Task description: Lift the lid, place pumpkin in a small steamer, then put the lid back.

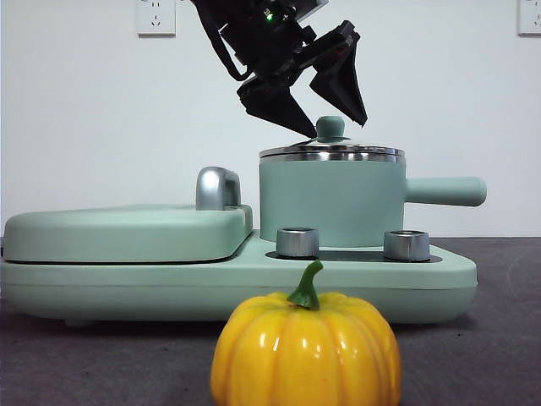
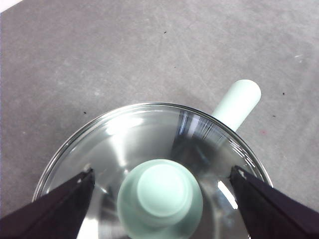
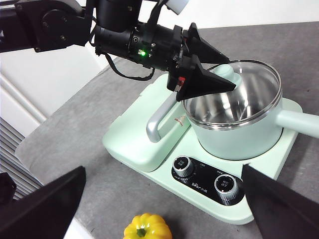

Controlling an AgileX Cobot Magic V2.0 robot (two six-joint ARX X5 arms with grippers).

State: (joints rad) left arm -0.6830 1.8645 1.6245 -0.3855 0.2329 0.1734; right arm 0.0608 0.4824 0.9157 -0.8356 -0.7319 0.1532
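Front view: glossy ribbed pumpkin (image 1: 305, 351)

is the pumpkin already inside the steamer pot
No, the pumpkin sits on the table in front of the appliance, and the lid is on the small steamer.

The left gripper (image 1: 331, 106) hangs over the small steamer (image 1: 330, 203), jaws spread either side of the lid (image 3: 239, 84)'s knob (image 2: 160, 196), blocking the way down to the pot. The pumpkin (image 1: 305, 348) stands alone on the grey table (image 1: 490, 338) before the appliance base (image 3: 149, 144), open above and beside. The griddle cover (image 1: 127, 230) and its steel handle (image 1: 217, 188) crowd the pot's one side.
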